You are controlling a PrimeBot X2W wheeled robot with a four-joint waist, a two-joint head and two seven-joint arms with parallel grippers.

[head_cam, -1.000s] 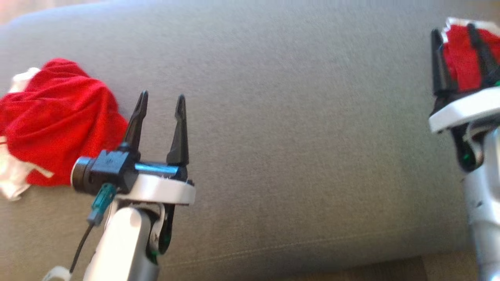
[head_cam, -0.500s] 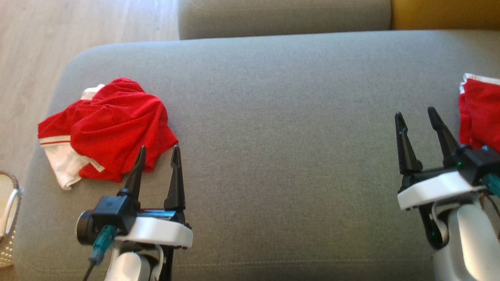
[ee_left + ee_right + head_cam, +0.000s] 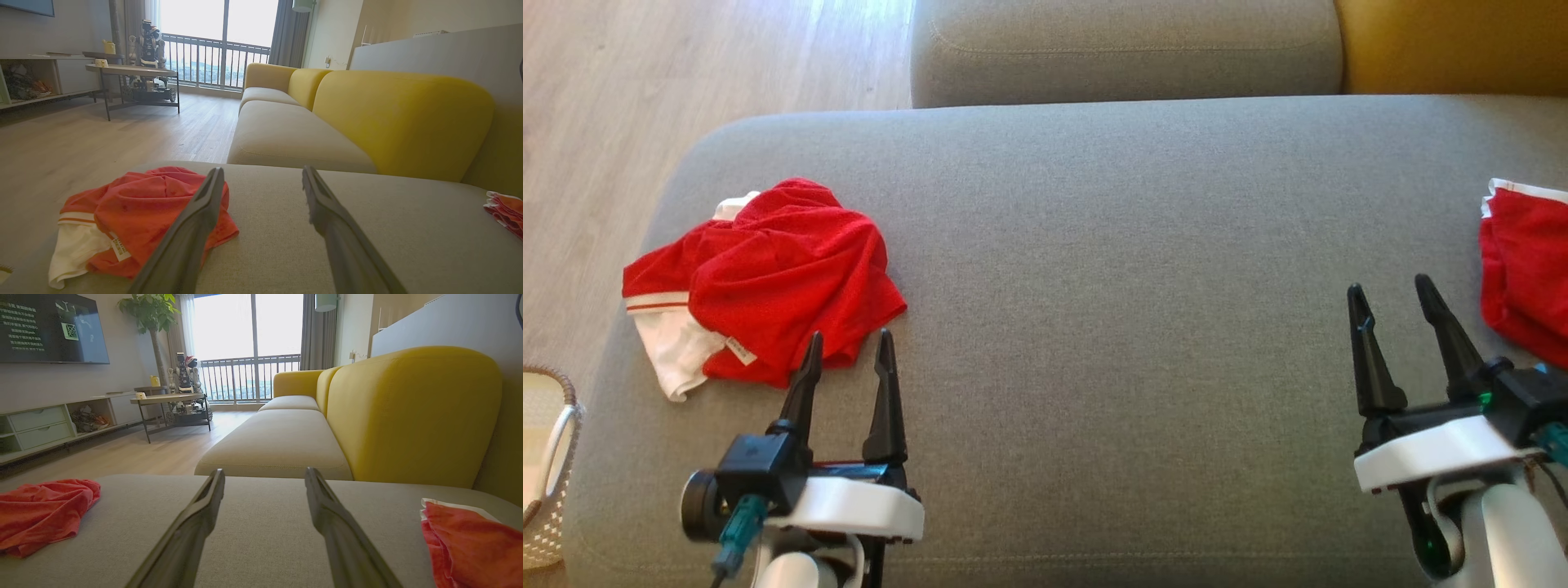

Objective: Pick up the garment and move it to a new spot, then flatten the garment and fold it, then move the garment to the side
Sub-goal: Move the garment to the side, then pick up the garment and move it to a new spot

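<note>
Left claw (image 3: pixel 849 336) and right claw (image 3: pixel 1388 284) both gape wide with nothing between their dark fingers. They hover low over the near edge of a broad grey sofa (image 3: pixel 1111 269) seat, fingers pointing away from the robot. Pale wood floor (image 3: pixel 686 73) lies past the seat's left end.

On the left part of the seat lies the garment (image 3: pixel 784 269), a crumpled red shirt with white trim, heaped rather than flat. Its longer run goes across the seat, with a white end at the left and a red corner at the right. It sits just ahead of the left claw and a little to that claw's left. From the head, the left finger's tip overlaps the heap's near edge, though contact cannot be told. In the left wrist view the garment (image 3: pixel 139 212) lies at lower left, with the left finger crossing its right side.

The right claw is well apart from it, near a second red cloth (image 3: pixel 1523 261) at the seat's right edge. A woven basket (image 3: pixel 547 457) peeks in at lower left.

Likely next: the left arm, being nearer, reaches forward and slightly left to grasp the heap
</note>
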